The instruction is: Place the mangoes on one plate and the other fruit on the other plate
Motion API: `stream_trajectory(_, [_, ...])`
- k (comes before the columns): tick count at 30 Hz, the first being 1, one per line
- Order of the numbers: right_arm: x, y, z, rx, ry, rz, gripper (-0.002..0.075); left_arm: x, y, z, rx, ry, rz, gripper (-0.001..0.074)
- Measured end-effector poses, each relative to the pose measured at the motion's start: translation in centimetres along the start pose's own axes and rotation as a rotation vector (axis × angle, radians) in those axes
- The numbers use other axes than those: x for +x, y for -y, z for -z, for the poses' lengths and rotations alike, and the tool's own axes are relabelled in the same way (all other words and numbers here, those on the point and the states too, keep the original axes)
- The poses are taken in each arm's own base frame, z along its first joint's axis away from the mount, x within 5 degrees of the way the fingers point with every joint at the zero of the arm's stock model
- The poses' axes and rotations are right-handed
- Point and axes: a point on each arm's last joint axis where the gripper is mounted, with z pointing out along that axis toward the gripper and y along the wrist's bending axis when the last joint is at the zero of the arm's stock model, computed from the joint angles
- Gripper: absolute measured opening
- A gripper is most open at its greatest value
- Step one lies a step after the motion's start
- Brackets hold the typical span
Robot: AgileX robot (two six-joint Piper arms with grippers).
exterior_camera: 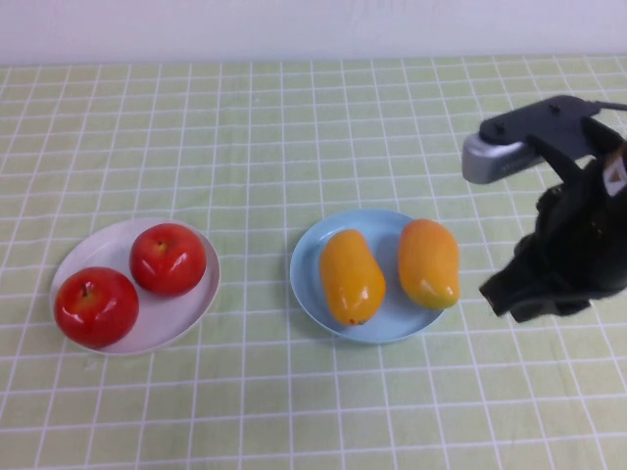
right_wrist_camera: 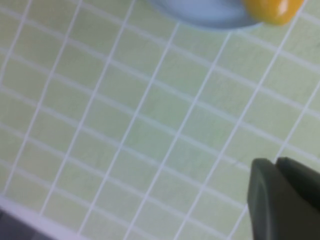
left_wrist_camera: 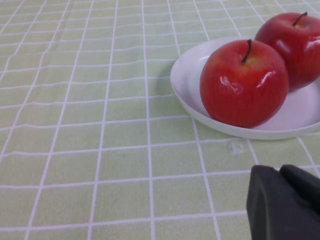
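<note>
The mangoes, one (exterior_camera: pixel 351 276) on the left and one (exterior_camera: pixel 428 262) on the right, lie side by side on the light blue plate (exterior_camera: pixel 312 284) in the middle of the desk (exterior_camera: pixel 294 392). Two red apples (exterior_camera: pixel 96 306) (exterior_camera: pixel 168 258) sit touching on the white plate (exterior_camera: pixel 186 313) at the left. The right tool (exterior_camera: pixel 502 291) hangs just right of the blue plate, pinched closed and holding nothing. The left tool (left_wrist_camera: pixel 285 202) is closed too, near the white plate.
</note>
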Motion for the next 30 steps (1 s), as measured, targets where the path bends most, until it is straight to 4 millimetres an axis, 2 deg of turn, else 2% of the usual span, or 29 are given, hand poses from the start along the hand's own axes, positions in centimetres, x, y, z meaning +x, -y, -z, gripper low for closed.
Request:
stream_trajectory(4, [2.7, -0.5, 1.3, -0.064, 0.008, -0.005, -0.0013, 0.0, 0.0, 0.0, 0.000, 0.000, 0.000, 0.0004])
stream_trajectory(10, [4.2, -0.3, 3.3, -0.042, 0.080, 0.116, -0.0014, 0.0, 0.0, 0.0, 0.000, 0.000, 0.000, 0.0004])
stream_trajectory(16, [5.6, 0.3, 3.0, 0.017, 0.095, 0.155, -0.0014, 0.0, 0.0, 0.0, 0.000, 0.000, 0.000, 0.0004])
stream_trajectory(19, [6.4, 1.3, 2.8, 0.049, 0.244, 0.162, -0.0015, 0.0, 0.0, 0.0, 0.000, 0.000, 0.000, 0.0004])
stream_trajectory(21, [7.5, 2.6, 2.4, 0.087, 0.358, 0.124, -0.0015, 0.0, 0.0, 0.0, 0.000, 0.000, 0.000, 0.0004])
stream_trajectory(26, [12.7, 6.3, 0.2, 0.207, 0.641, -0.124, -0.0015, 0.0, 0.0, 0.0, 0.000, 0.000, 0.000, 0.0004])
stream_trajectory(30, [17.3, 7.4, -2.3, 0.314, 0.827, -0.263, -0.0015, 0.0, 0.0, 0.0, 0.000, 0.000, 0.000, 0.0004])
